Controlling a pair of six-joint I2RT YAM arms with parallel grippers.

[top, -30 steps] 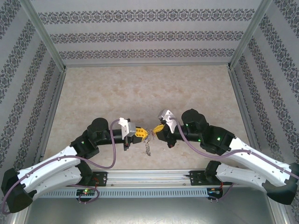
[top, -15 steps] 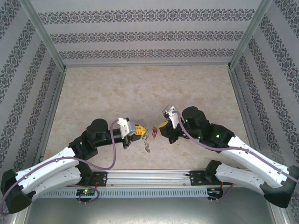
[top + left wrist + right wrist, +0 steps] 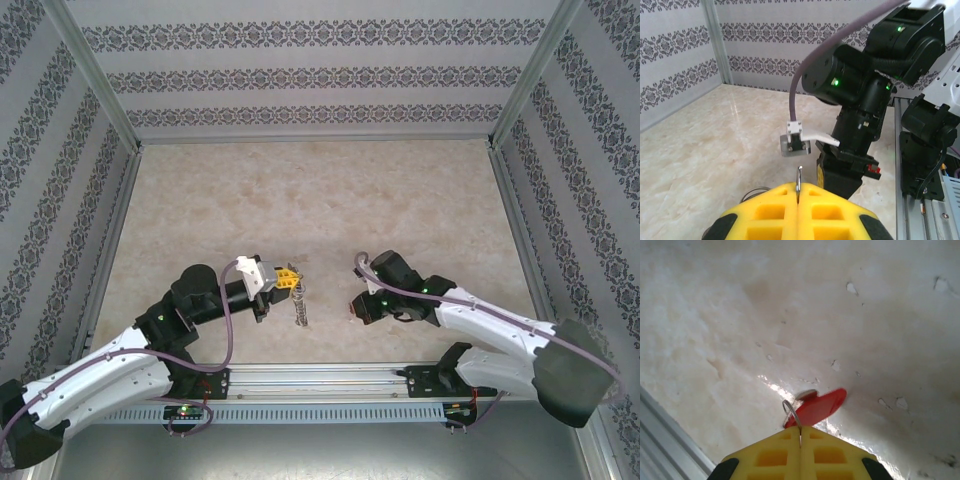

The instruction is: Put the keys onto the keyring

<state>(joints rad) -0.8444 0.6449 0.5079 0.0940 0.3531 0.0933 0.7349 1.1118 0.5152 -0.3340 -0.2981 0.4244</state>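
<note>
Progress looks partial: the left pincer (image 3: 798,189) is clamped on the keyring (image 3: 300,308), its chain dangling just below, while the right pincer (image 3: 800,432) is clamped on a wire ring (image 3: 791,412) at the red key (image 3: 820,406), which is held just above the worktop (image 3: 865,315). Key and keyring look unjoined and well apart. Whether the wire ring threads the key is hard to make out.

The left arm (image 3: 100,375) and the right arm (image 3: 490,320) each wore glossy white shell links between rounded black joint housings (image 3: 195,283) dotted with small green lamps (image 3: 836,81), trailed a looping mauve cable (image 3: 227,330), and ended in yellow jaws moulded with square recesses and black outer corners.
</note>
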